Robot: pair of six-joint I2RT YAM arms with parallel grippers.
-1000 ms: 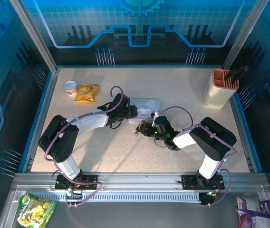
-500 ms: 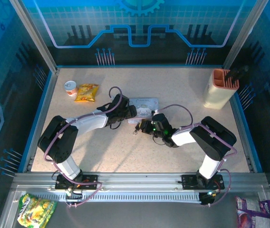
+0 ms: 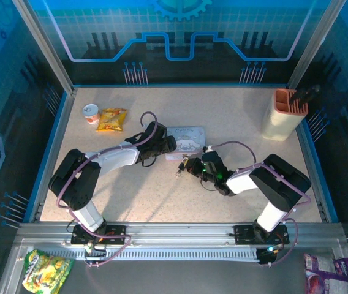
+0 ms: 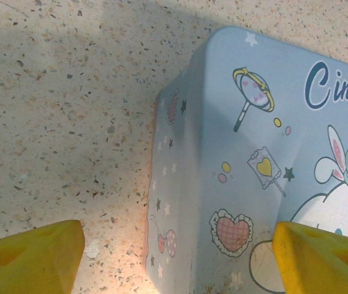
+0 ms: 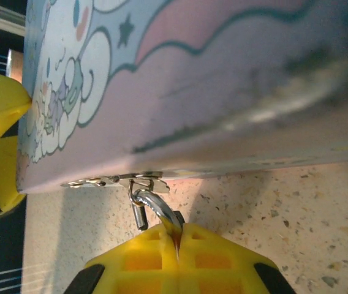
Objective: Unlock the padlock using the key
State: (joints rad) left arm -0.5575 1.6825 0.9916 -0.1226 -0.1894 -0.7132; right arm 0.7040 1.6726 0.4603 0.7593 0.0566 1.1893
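Padlock (image 5: 155,205) hooked on hasp (image 5: 116,180) of tin (image 5: 192,92), shackle pinched in closed right hand (image 5: 177,236), left hand (image 4: 174,263) open astride tin corner

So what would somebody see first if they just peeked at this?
The pale blue cartoon tin in the middle of the table grabs the eye first. The right pincer is pinched shut on the padlock, whose silvery loop is hooked through the tin's clasp. The left pincer is open above the tin's corner, with one yellow finger over the tin and the other over the table.
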